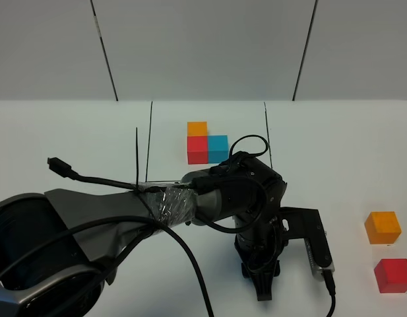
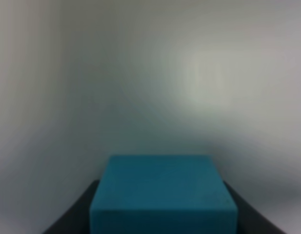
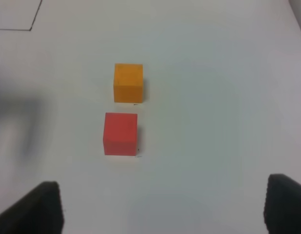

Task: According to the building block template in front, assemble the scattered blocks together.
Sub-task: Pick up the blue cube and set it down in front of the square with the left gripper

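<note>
The building block template lies at the table's far middle: an orange, a red and a cyan-blue cube joined in an L between thin black lines. Two scattered blocks sit at the right edge, the orange block behind the red block. My left gripper points down near the front middle, shut on the cyan-blue block, which the arm hides in the exterior high view. My right gripper is open, short of the red block, its dark fingertips wide apart.
The left arm stretches from the lower left across the table's front, trailing black cables. A white wall with dark seams stands behind the table. A corner of a black drawn line shows in the right wrist view.
</note>
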`<action>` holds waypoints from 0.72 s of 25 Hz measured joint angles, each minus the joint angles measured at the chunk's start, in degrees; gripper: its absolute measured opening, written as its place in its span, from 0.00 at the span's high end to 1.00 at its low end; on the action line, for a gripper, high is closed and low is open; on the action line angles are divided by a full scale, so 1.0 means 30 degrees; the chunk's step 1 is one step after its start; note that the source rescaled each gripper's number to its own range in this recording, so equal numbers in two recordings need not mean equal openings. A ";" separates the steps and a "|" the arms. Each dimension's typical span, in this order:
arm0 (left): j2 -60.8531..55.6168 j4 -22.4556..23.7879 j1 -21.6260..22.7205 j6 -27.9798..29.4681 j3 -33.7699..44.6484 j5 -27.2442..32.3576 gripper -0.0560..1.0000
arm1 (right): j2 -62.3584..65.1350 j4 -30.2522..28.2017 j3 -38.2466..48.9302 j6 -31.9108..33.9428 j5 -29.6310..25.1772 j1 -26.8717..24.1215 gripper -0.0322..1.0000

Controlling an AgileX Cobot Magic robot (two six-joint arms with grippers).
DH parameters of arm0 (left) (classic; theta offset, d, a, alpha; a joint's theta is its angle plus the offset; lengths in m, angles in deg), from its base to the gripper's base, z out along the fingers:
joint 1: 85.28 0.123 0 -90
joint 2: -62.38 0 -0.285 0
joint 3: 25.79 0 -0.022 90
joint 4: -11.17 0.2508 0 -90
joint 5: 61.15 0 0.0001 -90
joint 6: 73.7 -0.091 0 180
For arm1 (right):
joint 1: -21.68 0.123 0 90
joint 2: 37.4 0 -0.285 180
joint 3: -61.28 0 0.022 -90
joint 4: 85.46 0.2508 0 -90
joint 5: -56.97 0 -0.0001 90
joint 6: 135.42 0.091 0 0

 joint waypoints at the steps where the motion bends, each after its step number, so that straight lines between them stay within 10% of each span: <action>1: -0.0024 0.0000 0.0000 0.0000 0.0020 -0.0018 0.95 | 0.0000 0.0000 0.0000 -0.0016 0.0000 0.0000 0.23; 13: -0.0955 0.0112 0.0017 0.0000 0.0305 -0.0477 0.94 | 0.0000 0.0000 0.0000 -0.0016 0.0000 0.0000 0.23; 18: -0.1377 0.0091 0.0020 0.0000 0.0305 -0.0300 0.56 | 0.0000 0.0000 0.0000 -0.0016 0.0000 0.0000 0.23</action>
